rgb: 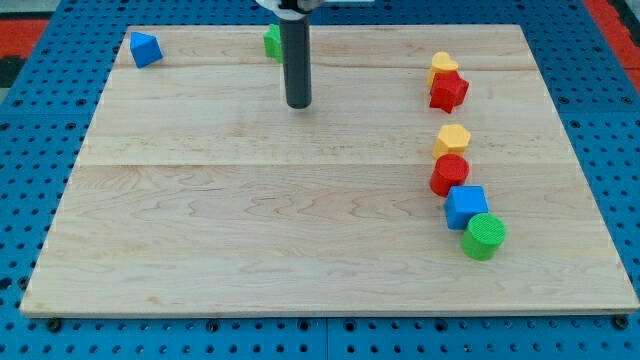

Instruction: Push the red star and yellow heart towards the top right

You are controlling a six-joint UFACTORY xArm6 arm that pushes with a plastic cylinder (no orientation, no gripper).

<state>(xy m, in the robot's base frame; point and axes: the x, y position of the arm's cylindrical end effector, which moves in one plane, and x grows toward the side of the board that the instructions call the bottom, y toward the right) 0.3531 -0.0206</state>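
The red star (449,92) lies near the view's upper right, touching the yellow heart (443,65) just above it. My tip (299,104) is on the board at the upper middle, well to the left of both, touching no block. The rod rises from it to the view's top edge.
A green block (272,41) sits just behind the rod at the top, partly hidden. A blue block (146,49) is at the top left. Below the star run a yellow hexagon (452,139), a red cylinder (450,174), a blue cube (466,206) and a green cylinder (484,236).
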